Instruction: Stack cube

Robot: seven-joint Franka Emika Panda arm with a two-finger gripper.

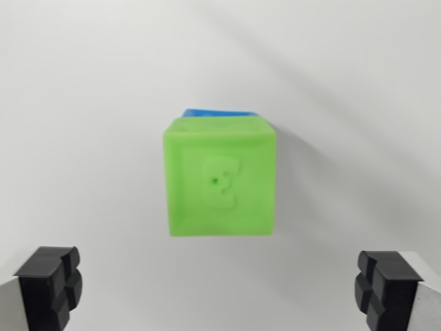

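now the green cube [220, 178] sits beyond the wide-spread, empty claw [220, 289].

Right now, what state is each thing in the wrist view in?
green cube: sits on top of the blue cube, free of the fingers, embossed face toward the camera.
blue cube: underneath, only a sliver showing past the green cube's far edge.
gripper: open, empty, fingers wide apart.

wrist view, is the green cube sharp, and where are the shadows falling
In the wrist view the green cube is soft, its embossed mark smeared; its shadow falls right of it on the white surface; the black fingertips look crisper.
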